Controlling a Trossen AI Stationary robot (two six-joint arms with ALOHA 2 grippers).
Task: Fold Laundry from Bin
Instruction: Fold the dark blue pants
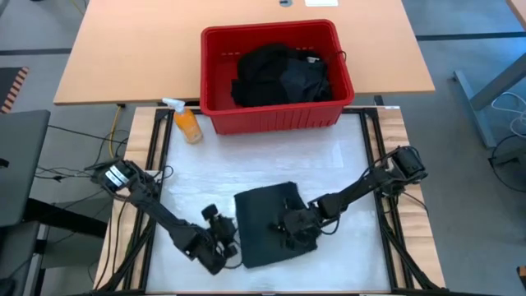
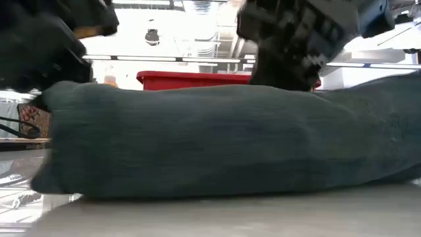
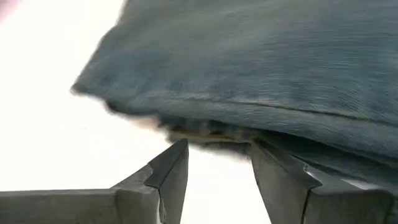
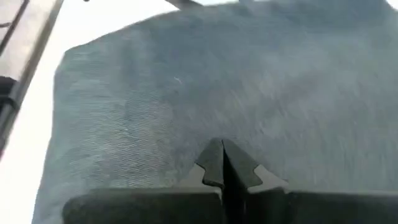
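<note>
An orange spray bottle (image 1: 186, 122) with a white nozzle lies on the white work surface (image 1: 271, 160), just beside the front left corner of a red tub. Behind this surface stands a light wooden table (image 1: 131, 49). Cables (image 1: 111, 140) trail over the grey floor (image 1: 481, 189) at left.

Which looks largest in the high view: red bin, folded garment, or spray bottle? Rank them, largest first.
1. The red bin, clearly largest.
2. The folded garment on the table, noticeably smaller in outline.
3. The orange spray bottle beside the bin, by far smallest.
</note>
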